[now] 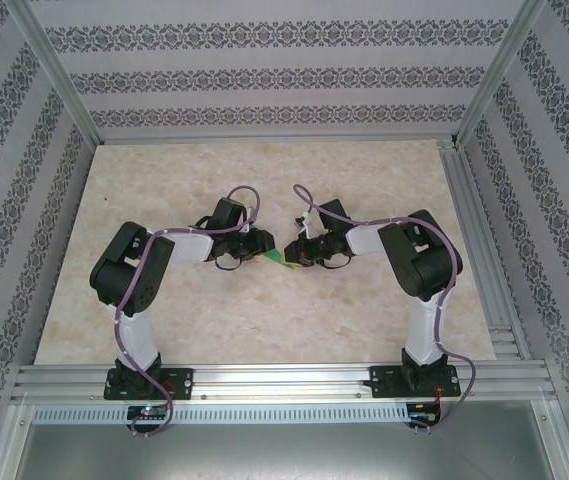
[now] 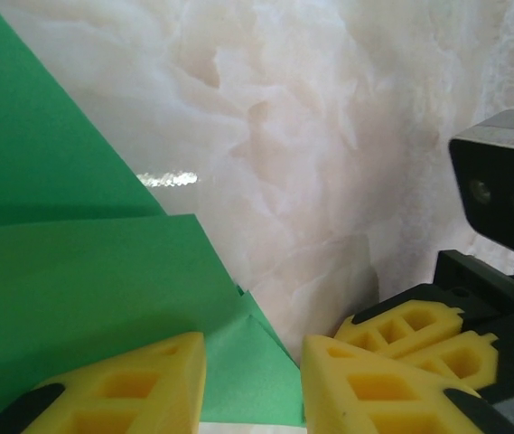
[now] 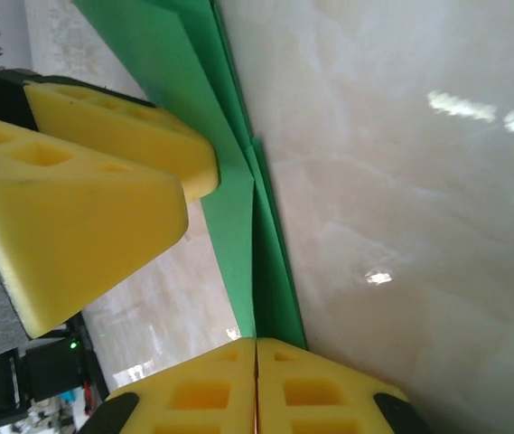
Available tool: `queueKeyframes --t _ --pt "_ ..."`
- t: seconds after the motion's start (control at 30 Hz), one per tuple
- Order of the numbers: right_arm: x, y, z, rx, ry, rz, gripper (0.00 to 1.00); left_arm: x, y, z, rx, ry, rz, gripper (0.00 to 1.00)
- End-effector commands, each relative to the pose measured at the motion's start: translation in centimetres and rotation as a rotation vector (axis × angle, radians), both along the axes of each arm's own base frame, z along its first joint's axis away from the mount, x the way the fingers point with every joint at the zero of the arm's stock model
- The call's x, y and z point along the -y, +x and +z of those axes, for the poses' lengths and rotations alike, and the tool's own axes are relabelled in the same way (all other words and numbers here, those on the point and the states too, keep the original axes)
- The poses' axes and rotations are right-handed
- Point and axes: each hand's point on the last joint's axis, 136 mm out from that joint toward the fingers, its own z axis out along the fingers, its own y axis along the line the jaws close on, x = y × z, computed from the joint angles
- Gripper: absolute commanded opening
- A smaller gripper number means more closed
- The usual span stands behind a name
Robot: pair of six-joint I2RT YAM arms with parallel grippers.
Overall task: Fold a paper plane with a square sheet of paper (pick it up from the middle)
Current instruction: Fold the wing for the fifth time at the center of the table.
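The green paper [image 1: 286, 260] is folded into a narrow layered strip with a centre crease and hangs between the two grippers above the middle of the table. My right gripper [image 3: 257, 342] is shut on it, and the paper's creased edge [image 3: 270, 271] runs into the seam between the pressed yellow pads. My left gripper [image 2: 252, 351] is open, its yellow fingers [image 2: 139, 384] apart with a corner of the paper [image 2: 85, 271] lying in the gap. From above, the left gripper [image 1: 264, 248] and the right gripper [image 1: 300, 252] nearly touch.
The marble-patterned tabletop [image 1: 264, 320] lies under the grippers. Patterned walls and an aluminium frame [image 1: 264, 380] bound it. The right gripper's yellow fingers [image 2: 419, 330] sit close beside the left ones, and the left fingers [image 3: 85, 208] loom near the right wrist camera.
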Motion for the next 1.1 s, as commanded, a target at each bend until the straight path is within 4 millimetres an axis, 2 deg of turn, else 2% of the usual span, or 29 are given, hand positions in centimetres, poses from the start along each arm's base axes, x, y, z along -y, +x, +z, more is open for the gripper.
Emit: queueKeyframes --t 0.0,0.2,0.37,0.53,0.6,0.73,0.8,0.93,1.07 --pt "0.8 0.8 0.9 0.060 -0.042 -0.012 0.13 -0.9 -0.8 -2.6 -0.060 0.083 0.012 0.35" --pt "0.9 0.2 0.9 0.053 -0.030 -0.005 0.15 -0.9 -0.9 -3.0 -0.074 0.092 0.013 0.35" --pt "1.0 -0.2 0.3 0.042 -0.058 0.004 0.07 -1.1 -0.9 -3.1 -0.081 0.100 0.018 0.35" --pt "1.9 -0.7 -0.7 0.044 -0.151 0.015 0.06 -1.3 -0.9 -3.3 -0.092 0.111 0.025 0.35" --pt "1.8 -0.2 0.4 0.082 -0.141 0.005 0.09 -1.3 -1.0 -3.3 -0.096 0.114 0.024 0.35" --pt "1.1 0.8 4.2 0.174 -0.075 -0.026 0.15 -1.4 -1.1 -3.5 -0.102 0.118 0.025 0.33" --pt "0.9 1.0 5.3 0.195 -0.065 -0.034 0.16 -1.4 -1.1 -3.6 -0.105 0.121 0.026 0.32" --pt "-0.5 0.2 4.9 0.180 -0.080 0.010 0.13 -1.4 -1.1 -3.7 -0.111 0.121 0.028 0.28" --pt "-1.9 0.0 3.7 0.147 -0.098 0.037 0.07 -1.5 -1.2 -3.9 -0.120 0.130 0.030 0.22"
